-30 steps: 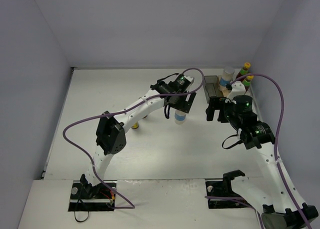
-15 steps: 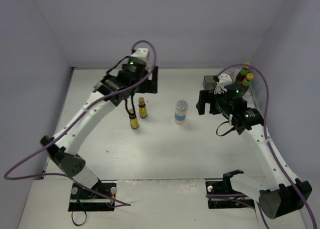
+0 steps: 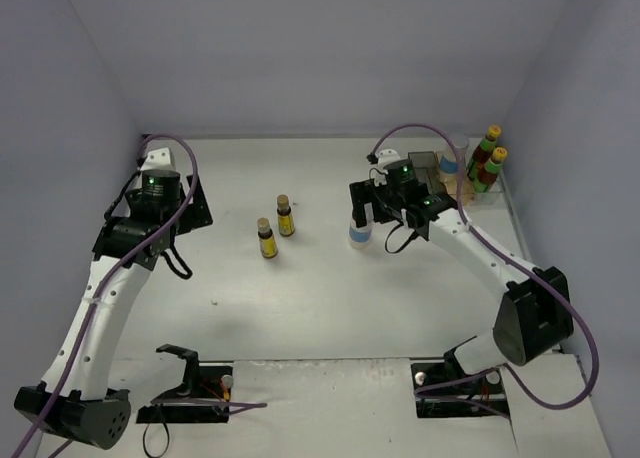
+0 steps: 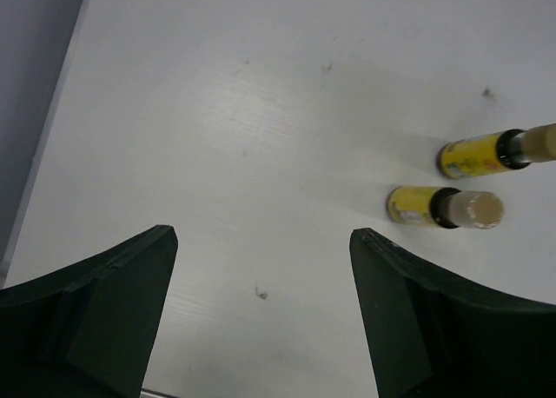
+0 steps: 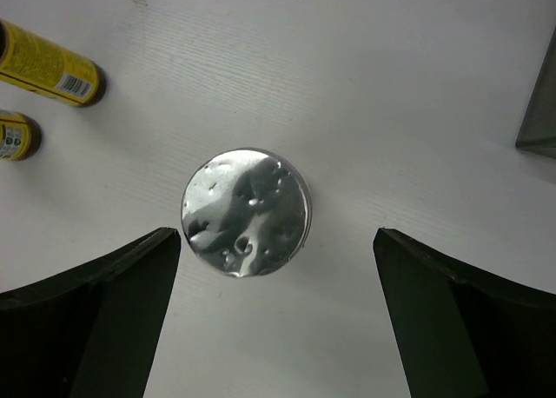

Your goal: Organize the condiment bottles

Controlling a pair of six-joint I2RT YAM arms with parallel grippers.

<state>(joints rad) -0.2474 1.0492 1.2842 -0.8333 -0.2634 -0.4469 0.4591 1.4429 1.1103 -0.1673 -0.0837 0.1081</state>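
Two yellow-capped bottles (image 3: 486, 153) and one white jar (image 3: 456, 162) stand at your tray (image 3: 424, 164). A silver-lidded jar (image 5: 246, 212) and two brown bottles (image 3: 265, 240) wait on the counter (image 3: 300, 288). Left jaws and right jaws gape wide, empty.

White table (image 3: 330, 298) boxed in by plain lavender-grey walls (image 3: 320, 48) on three sides

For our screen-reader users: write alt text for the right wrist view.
A silver-lidded jar, seen from above, stands on the white table between the open right hand's dark fingers, untouched. Two yellow-labelled bottles are at upper left; a grey tray corner shows at right.
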